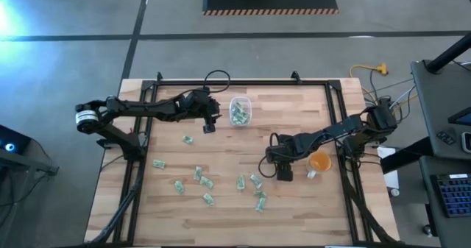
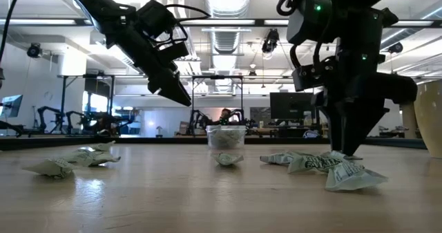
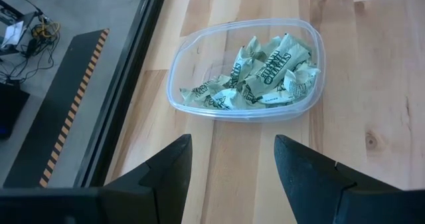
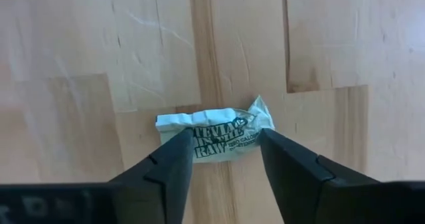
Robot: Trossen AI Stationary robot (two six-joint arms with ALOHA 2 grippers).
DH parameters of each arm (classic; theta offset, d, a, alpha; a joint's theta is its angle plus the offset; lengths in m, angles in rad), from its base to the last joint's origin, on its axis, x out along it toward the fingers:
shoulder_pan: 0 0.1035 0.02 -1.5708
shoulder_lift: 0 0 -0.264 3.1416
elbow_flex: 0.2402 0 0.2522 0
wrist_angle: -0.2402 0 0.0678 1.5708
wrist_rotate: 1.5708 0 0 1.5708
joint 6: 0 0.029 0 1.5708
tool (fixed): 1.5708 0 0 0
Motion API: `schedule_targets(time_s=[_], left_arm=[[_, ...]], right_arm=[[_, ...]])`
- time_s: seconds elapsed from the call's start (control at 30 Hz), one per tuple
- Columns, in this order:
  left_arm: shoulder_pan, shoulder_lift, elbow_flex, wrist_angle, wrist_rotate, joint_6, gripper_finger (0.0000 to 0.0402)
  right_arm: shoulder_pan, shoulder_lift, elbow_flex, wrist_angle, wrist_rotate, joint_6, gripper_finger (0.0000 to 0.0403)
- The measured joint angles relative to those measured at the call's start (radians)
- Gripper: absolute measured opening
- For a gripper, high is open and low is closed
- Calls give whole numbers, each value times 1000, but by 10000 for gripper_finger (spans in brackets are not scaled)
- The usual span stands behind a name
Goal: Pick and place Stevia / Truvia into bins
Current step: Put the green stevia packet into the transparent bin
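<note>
Wooden tabletop point(image 4: 99, 44); Stevia packet point(image 4: 216, 135) between right tool point(image 4: 224, 159) fingers.

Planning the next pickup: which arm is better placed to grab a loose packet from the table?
The right. Its claw is open, straddling a green-and-white paper sweetener packet lying on the wooden table. The left claw is empty, beside the clear plastic tub, away from loose packets.

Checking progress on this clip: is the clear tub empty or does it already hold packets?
Partly filled. The clear tub holds several crumpled packets, seen through its walls.
</note>
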Motion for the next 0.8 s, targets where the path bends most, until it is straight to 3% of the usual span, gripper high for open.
schedule_targets(time_s=[0.53, 0.8], left_arm=[[0, 0, 0, 0, 0, 0, 197], [0, 0, 0, -15, 0, 1, 197]], right_arm=[[-4, 4, 45, -1, 43, -107, 30], [-4, 4, 108, 51, 254, -241, 23]])
